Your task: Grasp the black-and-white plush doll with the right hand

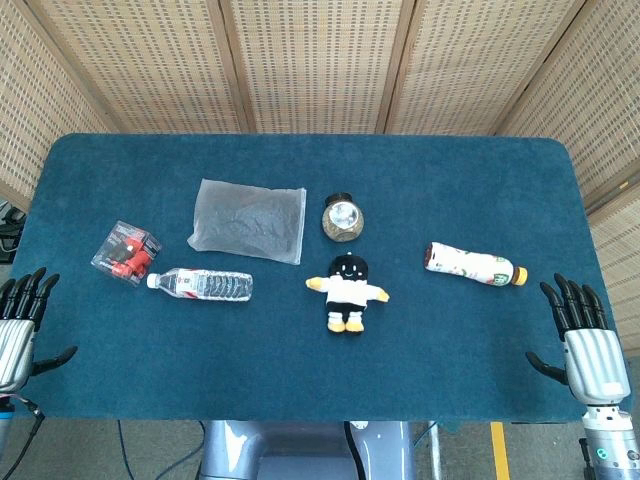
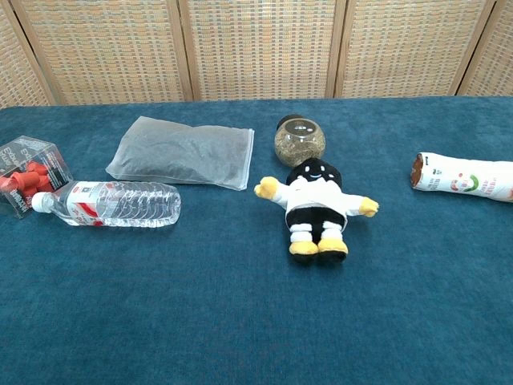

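Note:
The black-and-white plush doll (image 1: 347, 289) (image 2: 315, 208) lies on its back near the middle of the blue table, arms spread, yellow feet toward me. My right hand (image 1: 583, 342) hovers at the table's front right edge, fingers spread and empty, well to the right of the doll. At the front left edge my left hand (image 1: 20, 322) is likewise open and holds nothing. Neither hand shows in the chest view.
A round jar (image 1: 343, 217) (image 2: 300, 140) sits just behind the doll. A drink bottle (image 1: 473, 265) (image 2: 465, 176) lies to its right. A clear water bottle (image 1: 202, 284) (image 2: 108, 204), a grey bag (image 1: 248, 220) (image 2: 183, 151) and a red-toy box (image 1: 126, 252) (image 2: 29, 174) lie left.

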Robot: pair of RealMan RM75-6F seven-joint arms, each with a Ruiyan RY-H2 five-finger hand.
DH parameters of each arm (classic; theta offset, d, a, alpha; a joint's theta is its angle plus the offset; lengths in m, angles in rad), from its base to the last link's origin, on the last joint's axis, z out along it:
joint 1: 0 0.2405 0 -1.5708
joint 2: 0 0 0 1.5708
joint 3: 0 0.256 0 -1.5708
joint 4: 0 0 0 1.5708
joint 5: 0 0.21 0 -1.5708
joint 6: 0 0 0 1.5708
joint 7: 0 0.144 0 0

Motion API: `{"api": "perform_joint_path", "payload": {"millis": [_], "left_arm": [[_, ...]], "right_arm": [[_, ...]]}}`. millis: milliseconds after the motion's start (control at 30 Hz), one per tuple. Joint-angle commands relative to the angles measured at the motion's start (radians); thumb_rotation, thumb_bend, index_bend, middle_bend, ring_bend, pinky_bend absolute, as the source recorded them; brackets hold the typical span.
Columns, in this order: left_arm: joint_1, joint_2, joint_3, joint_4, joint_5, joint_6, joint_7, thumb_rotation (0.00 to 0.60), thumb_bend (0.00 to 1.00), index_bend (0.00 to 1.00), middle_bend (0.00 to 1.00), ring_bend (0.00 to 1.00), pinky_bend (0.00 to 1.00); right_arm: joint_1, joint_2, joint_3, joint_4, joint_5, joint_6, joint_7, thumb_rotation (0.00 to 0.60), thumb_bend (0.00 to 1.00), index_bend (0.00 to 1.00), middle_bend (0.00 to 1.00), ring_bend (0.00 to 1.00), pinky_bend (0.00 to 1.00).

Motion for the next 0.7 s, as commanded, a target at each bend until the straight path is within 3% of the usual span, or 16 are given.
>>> {"api": "perform_joint_path", "payload": {"millis": [33,700], "left_arm": [[-0.001,-0.002,-0.001,0.002,-0.001,0.000,-0.001,0.600,0.07,0.00,0.00,0.00,0.00],[0.003,0.002,-0.002,0.006,-0.002,0.002,-0.006,0.600,0.07,0.00,0.00,0.00,0.00]], "right_arm": [[0.001,-0.002,0.000,0.003,0.001,-0.003,0.003,0.600,0.12,0.06,0.00,0.00,0.04],[0.004,-0.008,0.002,0.005,-0.010,0.005,0.027,0.600,0.12,0.16,0.00,0.00,0.05]]}}
